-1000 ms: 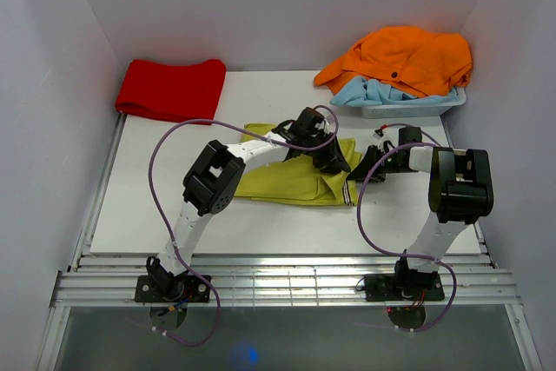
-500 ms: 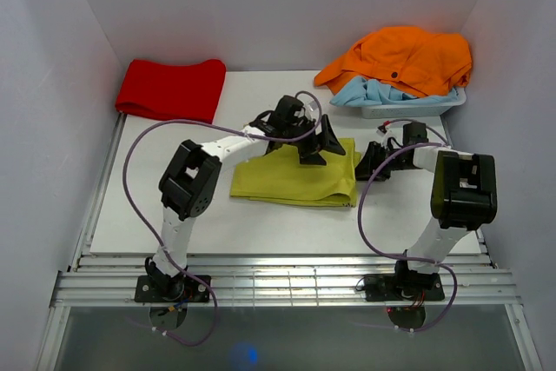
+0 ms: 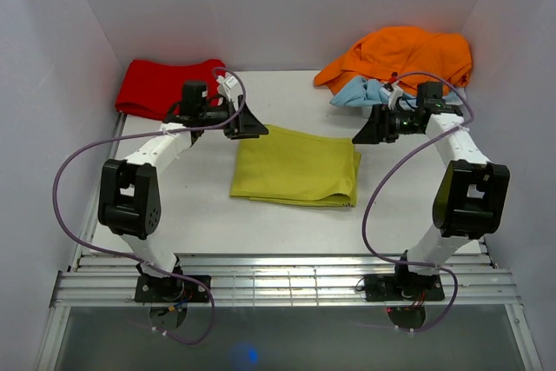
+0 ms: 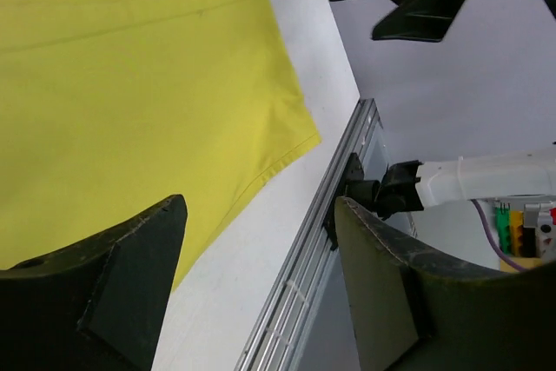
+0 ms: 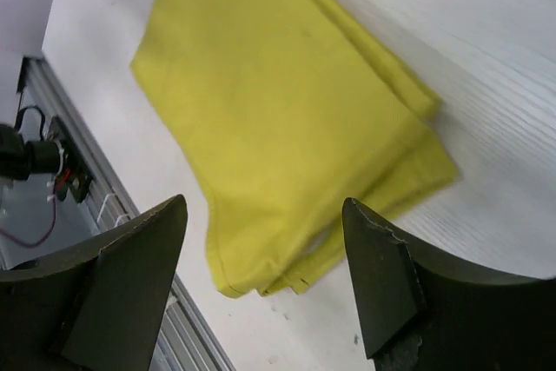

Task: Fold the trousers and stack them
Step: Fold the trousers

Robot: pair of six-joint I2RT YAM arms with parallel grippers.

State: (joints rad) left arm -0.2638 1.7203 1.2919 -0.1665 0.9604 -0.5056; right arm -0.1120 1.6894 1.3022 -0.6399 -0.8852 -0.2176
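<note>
The yellow-green trousers [image 3: 295, 167] lie folded in a flat rectangle in the middle of the white table; they also fill the upper left of the left wrist view [image 4: 130, 102] and the centre of the right wrist view [image 5: 287, 119]. My left gripper [image 3: 248, 123] hovers open just off the trousers' far left corner, nothing between its fingers. My right gripper [image 3: 369, 134] hangs open above the table beside the far right corner, also holding nothing. In both wrist views the jaws stand wide apart with only cloth and table between them.
A folded red garment [image 3: 169, 87] lies at the back left. A white bin [image 3: 408, 106] at the back right holds an orange garment [image 3: 404, 56] over a light blue one [image 3: 369, 91]. Metal rails [image 3: 278, 280] run along the near table edge; white walls close in.
Both grippers have opened and let go of the trousers, then lifted away toward the back: the left arm swung to the far left, the right stayed near the trousers' far right corner. The trousers now lie flat.
</note>
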